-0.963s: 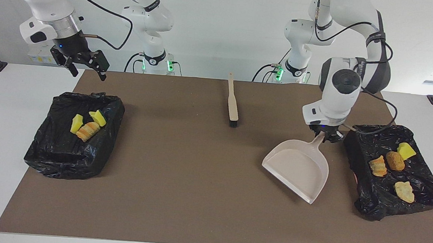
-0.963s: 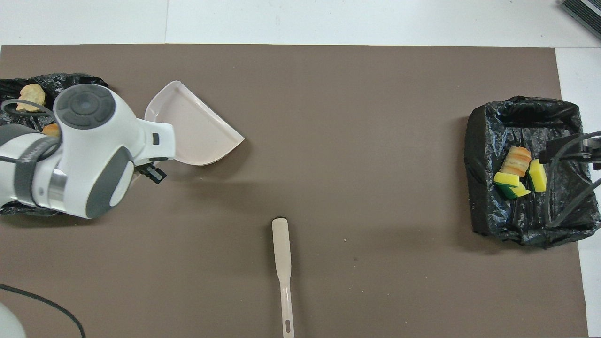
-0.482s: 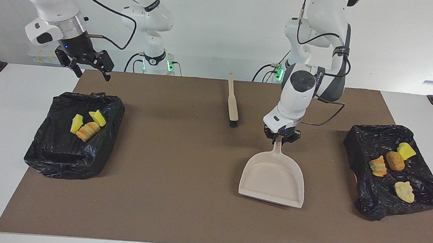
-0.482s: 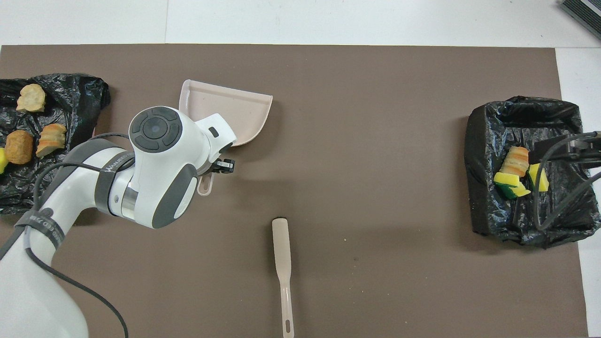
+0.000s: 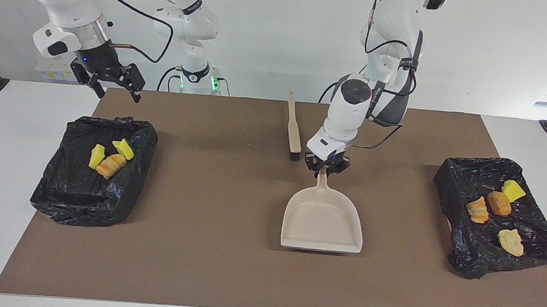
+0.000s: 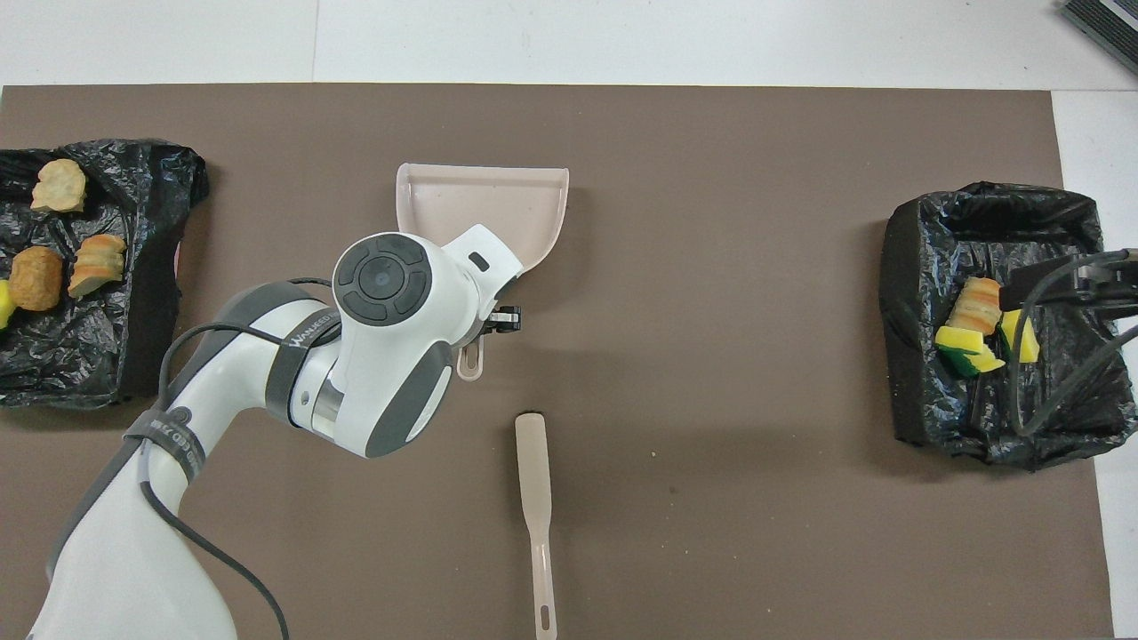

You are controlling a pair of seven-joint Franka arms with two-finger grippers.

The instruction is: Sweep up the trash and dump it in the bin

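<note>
My left gripper is shut on the handle of the beige dustpan, which sits low at the mat's middle with its mouth facing away from the robots; the pan is empty. In the overhead view the dustpan shows past the left gripper. Three trash pieces lie in the black-lined bin at the right arm's end. Several more trash pieces lie in the black-lined bin at the left arm's end. My right gripper is open and empty, raised over its bin.
The beige brush lies on the brown mat, nearer to the robots than the dustpan, bristles toward the pan. It also shows in the overhead view. White table borders the mat.
My left gripper carried the dustpan from beside the bin at the left arm's end to the mat's middle and turned its mouth away from the robots. The right gripper shifted slightly.
</note>
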